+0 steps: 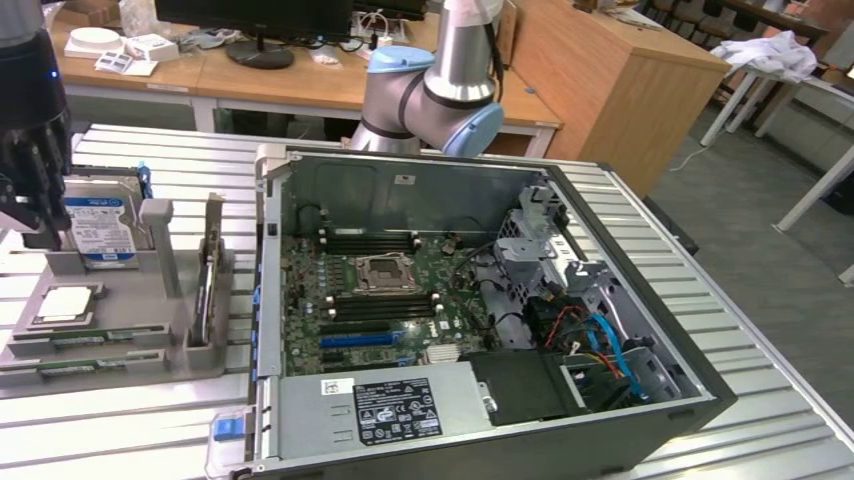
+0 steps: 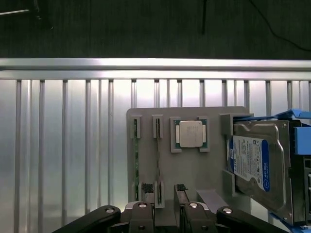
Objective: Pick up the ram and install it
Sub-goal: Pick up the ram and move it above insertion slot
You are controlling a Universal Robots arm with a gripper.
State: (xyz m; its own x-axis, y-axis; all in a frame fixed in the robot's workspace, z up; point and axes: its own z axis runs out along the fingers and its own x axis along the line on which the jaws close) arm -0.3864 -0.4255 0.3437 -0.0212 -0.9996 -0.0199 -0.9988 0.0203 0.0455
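At the exterior view's left, the ram [image 1: 83, 341] is noted as a long, thin green board. It is seated in a slot at the near end of the grey holder tray [image 1: 160, 350], with a second stick [image 1: 67, 367] just beside it. The gripper [image 1: 34, 220] hangs above the tray, clear of the ram, with its fingers [image 2: 147, 194] spread apart and nothing held. The open computer case [image 1: 481, 300] is recorded to the right.

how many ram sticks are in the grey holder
2. The first ram stick and the second ram stick sit on edge side by side in the grey holder, beside the processor. None looks hidden.
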